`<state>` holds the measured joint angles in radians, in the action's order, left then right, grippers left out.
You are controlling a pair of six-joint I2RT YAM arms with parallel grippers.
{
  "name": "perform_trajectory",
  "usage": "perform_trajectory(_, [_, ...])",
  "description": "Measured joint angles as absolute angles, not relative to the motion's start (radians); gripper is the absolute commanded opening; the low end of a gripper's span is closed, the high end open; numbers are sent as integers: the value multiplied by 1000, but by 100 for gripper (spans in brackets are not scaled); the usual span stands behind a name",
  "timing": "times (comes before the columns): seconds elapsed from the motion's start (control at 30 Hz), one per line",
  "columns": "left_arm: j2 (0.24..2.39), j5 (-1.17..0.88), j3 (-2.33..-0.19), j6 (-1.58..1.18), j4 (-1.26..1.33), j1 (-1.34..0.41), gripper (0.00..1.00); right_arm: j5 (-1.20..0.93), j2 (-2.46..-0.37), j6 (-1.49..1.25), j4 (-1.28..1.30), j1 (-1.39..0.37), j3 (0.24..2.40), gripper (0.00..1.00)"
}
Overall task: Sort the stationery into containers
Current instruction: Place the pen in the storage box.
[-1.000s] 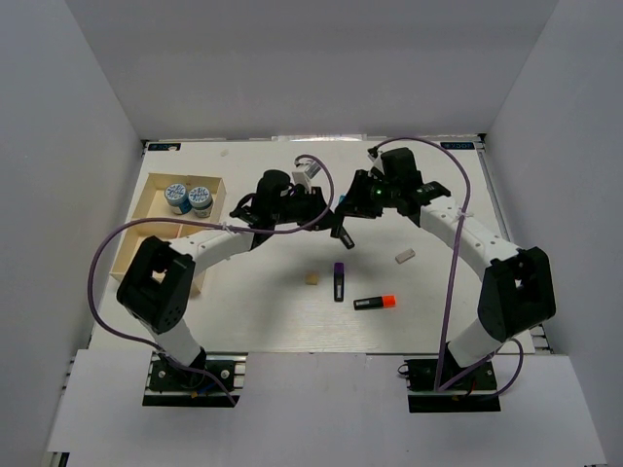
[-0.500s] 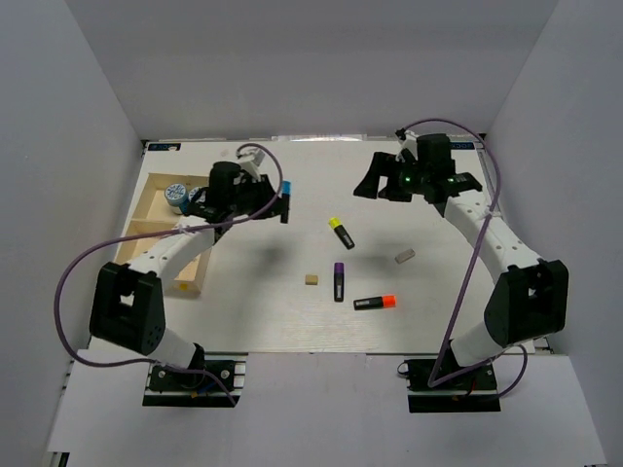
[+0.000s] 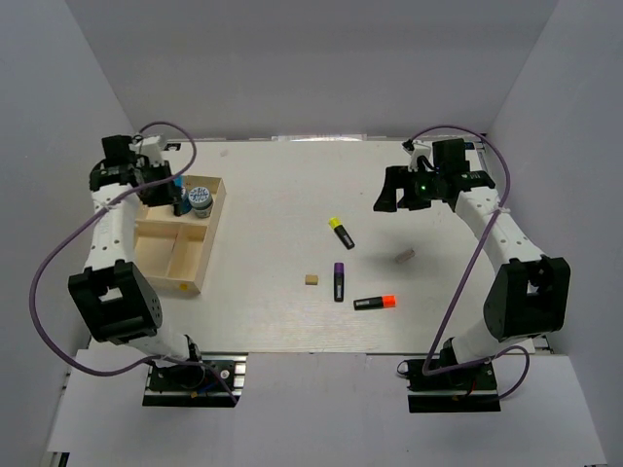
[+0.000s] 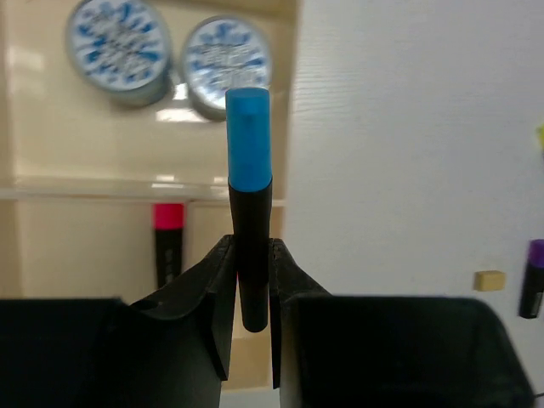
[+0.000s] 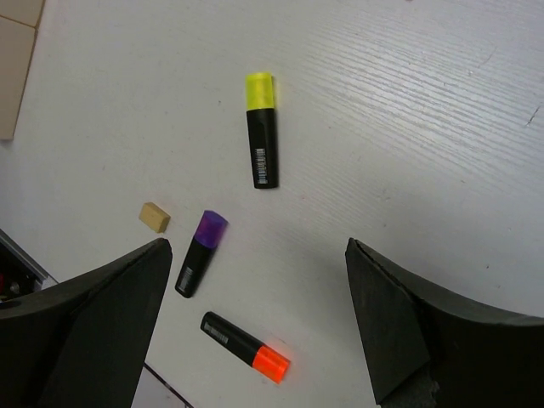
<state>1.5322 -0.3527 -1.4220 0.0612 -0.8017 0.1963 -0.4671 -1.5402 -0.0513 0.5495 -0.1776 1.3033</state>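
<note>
The blue-capped highlighter is clamped in the left gripper above the wooden tray. The right gripper is held wide open over the counter.

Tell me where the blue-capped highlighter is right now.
The blue-capped highlighter is at the far left of the top view, clamped in the left gripper over the wooden tray, its cap near the blue-and-white rolls.

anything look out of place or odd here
Nothing damaged or spilled. The yellow highlighter, purple highlighter, orange highlighter, tan eraser and grey eraser lie scattered loose, outside the tray.
</note>
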Motion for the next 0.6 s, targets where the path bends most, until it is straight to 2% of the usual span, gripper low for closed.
perform_trajectory(0.23, [1617,-286,-1505,256,-979,437,1,-486,-1552,-23,568,-157,1303,86])
perform_trajectory(0.6, [1644,-216,-1429,423,-1039,559,4,-506,-1592,-22,595,-150,1303,86])
